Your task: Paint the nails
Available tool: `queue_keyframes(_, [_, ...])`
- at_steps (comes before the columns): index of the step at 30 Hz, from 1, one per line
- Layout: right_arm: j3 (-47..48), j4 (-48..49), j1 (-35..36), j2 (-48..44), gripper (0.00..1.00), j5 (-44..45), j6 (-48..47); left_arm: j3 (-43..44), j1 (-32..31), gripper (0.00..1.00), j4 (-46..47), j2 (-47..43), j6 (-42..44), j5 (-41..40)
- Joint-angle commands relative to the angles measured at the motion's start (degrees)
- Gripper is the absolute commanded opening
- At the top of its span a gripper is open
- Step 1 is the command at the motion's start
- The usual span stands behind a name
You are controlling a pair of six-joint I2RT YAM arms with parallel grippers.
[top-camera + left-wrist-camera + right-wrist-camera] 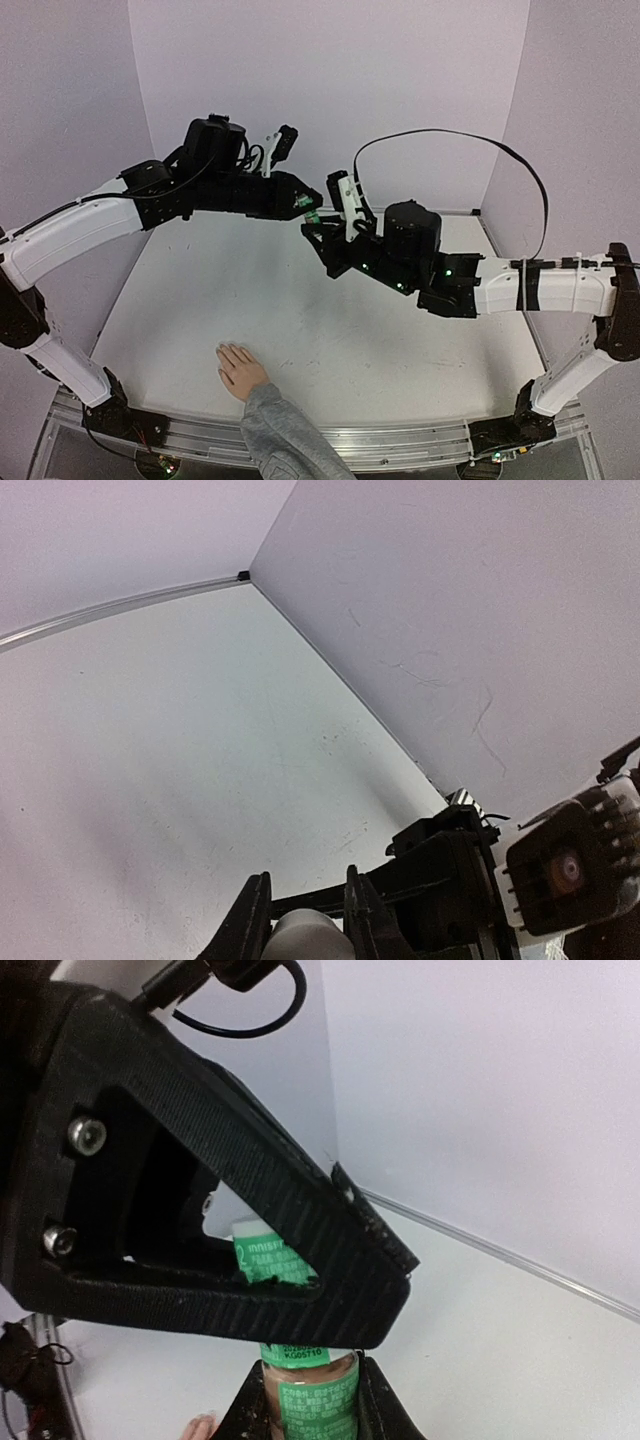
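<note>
both end effectors grip the bottle point(318, 1405) above the far middle of the surface point(400, 350): left end effector point(309, 204) clamped on its top, right end effector point(317, 231) on its body. the nails point(228, 349) lie at the near edge, left of centre. an uneven pull risks slipping or spilling polish.

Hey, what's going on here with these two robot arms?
Both arms meet in mid-air above the table, gripping one small green-labelled bottle between them. The right gripper is shut on its body and the left gripper on its whitish top, so they may be opening it. The mannequin hand in a grey sleeve lies flat at the table's near edge, with neither gripper near it.
</note>
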Motion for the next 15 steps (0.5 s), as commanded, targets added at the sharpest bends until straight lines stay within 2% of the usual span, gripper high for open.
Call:
queue_keyframes(1, [4.58, 8.36, -1.38, 1.13, 0.00, 7.84, -7.40, 2.86, -1.12, 0.04, -4.63, 1.10, -3.51, -1.42])
queue_keyframes(2, [4.56, 8.46, -1.38, 1.29, 0.00, 3.91, -8.35, 3.05, -1.04, 0.07, -4.67, 0.98, -3.44, -1.14])
queue_keyframes(4, [3.90, 8.53, -1.92, 0.94, 0.00, -3.30, -8.83, 3.28, -1.03, 0.20, -4.72, 0.50, -3.19, -0.36])
queue_keyframes(6, [2.61, 8.57, -3.25, 0.10, 0.00, -10.54, -8.25, 3.10, -0.97, 0.41, -4.73, -0.56, -2.35, 0.30])
queue_keyframes(8, [1.30, 8.60, -4.44, -1.05, 0.00, -17.99, -7.23, 2.13, -0.59, 0.68, -4.70, -2.45, -1.30, 0.79])
queue_keyframes(10, [0.08, 8.44, -5.25, -2.35, 0.00, -23.27, -6.74, 1.36, 0.14, 0.84, -4.85, -4.45, 0.07, 2.48])
queue_keyframes(13, [-0.48, 7.33, -6.51, -3.60, 0.00, -30.37, -4.00, 0.70, 2.13, 0.99, -5.54, -7.18, 1.05, 6.95])
queue_keyframes(15, [-0.45, 6.18, -6.96, -4.00, 0.00, -33.34, -3.87, 0.96, 3.76, 1.00, -6.87, -8.31, 1.09, 10.36])
